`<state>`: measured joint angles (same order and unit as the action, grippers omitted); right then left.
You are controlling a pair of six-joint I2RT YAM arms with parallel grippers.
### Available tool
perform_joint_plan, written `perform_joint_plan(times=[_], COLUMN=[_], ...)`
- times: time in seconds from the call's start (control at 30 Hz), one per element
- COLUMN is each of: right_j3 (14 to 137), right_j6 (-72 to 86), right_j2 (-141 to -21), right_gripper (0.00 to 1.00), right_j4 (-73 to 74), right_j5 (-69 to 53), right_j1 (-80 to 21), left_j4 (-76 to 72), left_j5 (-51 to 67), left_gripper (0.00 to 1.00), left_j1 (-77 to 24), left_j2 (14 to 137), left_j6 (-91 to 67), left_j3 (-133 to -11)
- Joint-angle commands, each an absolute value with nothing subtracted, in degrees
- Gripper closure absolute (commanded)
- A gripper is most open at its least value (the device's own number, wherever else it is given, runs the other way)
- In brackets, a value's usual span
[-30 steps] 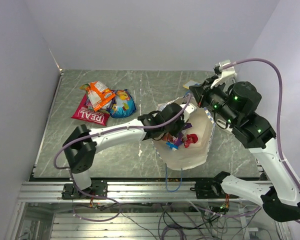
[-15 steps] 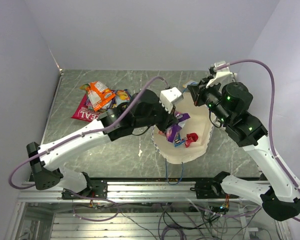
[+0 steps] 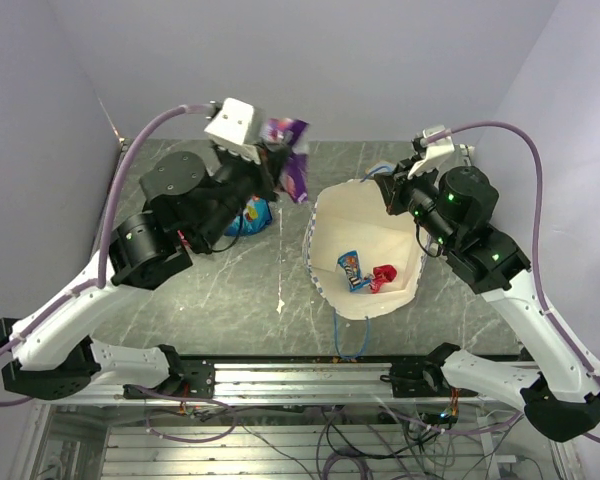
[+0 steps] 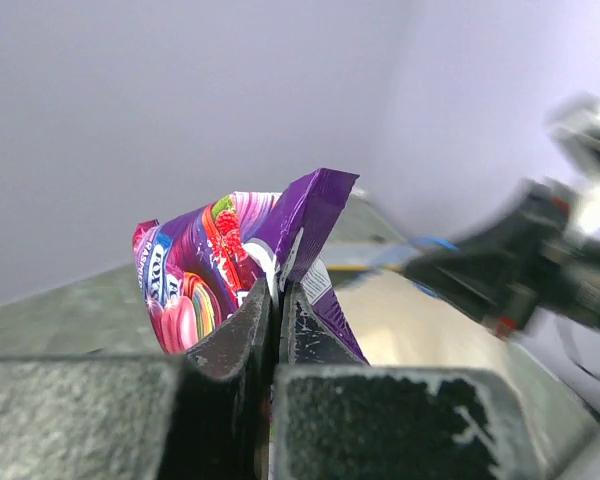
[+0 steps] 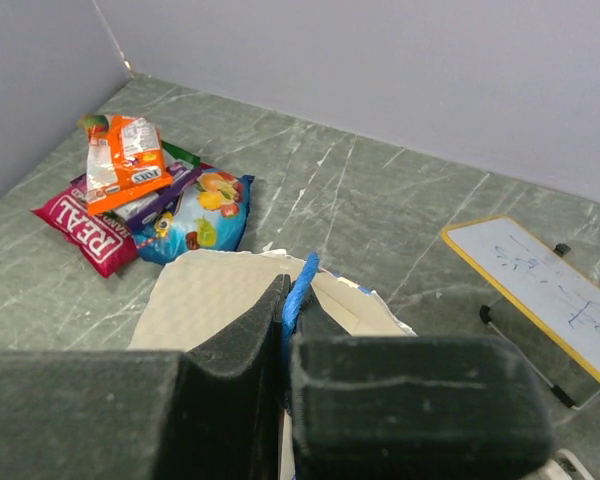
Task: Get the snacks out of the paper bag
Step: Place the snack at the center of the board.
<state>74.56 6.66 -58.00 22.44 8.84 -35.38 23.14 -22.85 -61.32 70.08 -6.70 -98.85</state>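
Inside bag (image 3: pixel 375 220): 1 pkt (image 3: pixel 350 268), 1 candy (image 3: pixel 382 276)

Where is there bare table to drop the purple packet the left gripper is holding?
Bare table between the snack pile and the paper bag, running from far wall to near edge. Crowded: the pile at far left, and the whiteboard beyond the bag's far rim.

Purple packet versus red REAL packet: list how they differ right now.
The purple packet is pinched in the left end effector, up in the air; the red REAL packet lies on the table. The purple packet hangs crumpled and on edge; the red REAL packet lies flat, partly under the orange packet. Both are glossy and outside the paper bag.
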Motion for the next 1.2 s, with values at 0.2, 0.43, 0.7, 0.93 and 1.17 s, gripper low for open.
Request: perform_joint_plan(times=[0.2,0.43,0.7,0.93,1.17], right_j3=[76.3,77.0,79.2,79.8,80.1], right_j6=[3.5,2.1,-1.3,-2.9,-4.1], right_j2=[-59.1,-60.9,-62.9,-63.4,-64.1], right_gripper=[1.0,1.0,1.0,1.0,1.0], right_j4=[22.9,22.9,24.7,25.0,24.8], right_j5=[9.9,9.3,8.9,8.3,7.7], right_j1=[-35.6,-35.4,-35.4,-35.0,-34.6], left_j4=[26.5,28.0,26.2,26.2,33.5], left_j5=[-52.1,-50.3,-43.6,-38.4,-36.5], left_gripper=[0.93,0.93,0.93,0.93,0.93], left_j1=[-41.9,-27.6,-19.9,-17.7,-17.0], left_j2=[75.1,84.3,96.9,107.0,117.8], left_j6=[-11.2,-14.9,-3.8,2.3,1.4], left_j3=[-95.9,-92.3,-95.8,-102.1,-109.7])
